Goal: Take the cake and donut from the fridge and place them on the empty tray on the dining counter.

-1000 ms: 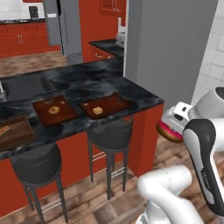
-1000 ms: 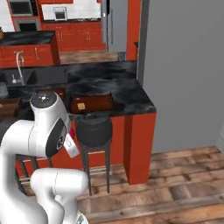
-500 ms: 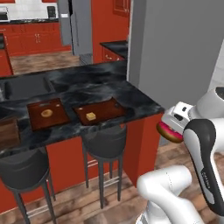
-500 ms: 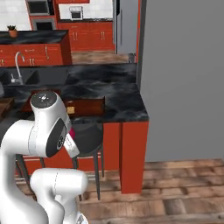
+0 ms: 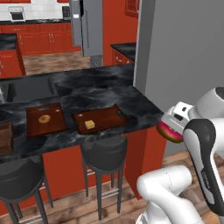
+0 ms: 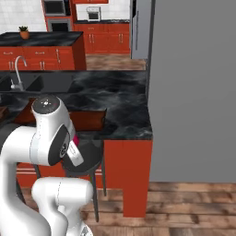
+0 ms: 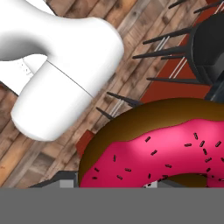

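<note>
Pincer (image 5: 168,129) grips the donut (image 5: 169,132) low beside the dining desk (image 5: 100,94), off its end. Cake (image 5: 89,124) already lies on the tray (image 5: 112,119); carrying step, so next I judge a lift over that tray

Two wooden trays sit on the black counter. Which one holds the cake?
The right tray, nearer the counter's end: the square yellow cake lies on it. The left tray holds a tan ring pastry instead.

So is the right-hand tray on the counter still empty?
No. The tray already holds the cake. The donut isn't on it; it's at the gripper.
</note>
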